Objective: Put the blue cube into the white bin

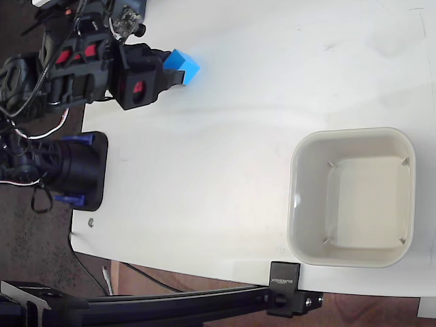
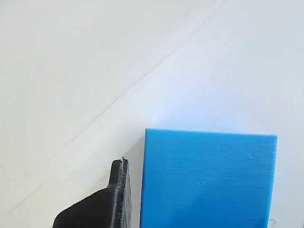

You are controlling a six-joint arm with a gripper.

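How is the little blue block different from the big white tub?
The small bright-blue matte cube is far smaller than the large off-white plastic tub. The cube is solid blue with sharp edges; the tub is hollow and pale, with rounded corners. The cube sits at the robot's black hand in the fixed view's upper left; the tub stands alone at the lower right. Both look squarish from above.

The blue cube (image 1: 182, 66) is a plain, bright sky blue with no pattern; beside it the gripper (image 1: 172, 73) is black with red patches. The table (image 1: 272, 82) under the cube is white. Well apart from the cube, the white bin (image 1: 352, 197) is off-white, unpatterned inside.
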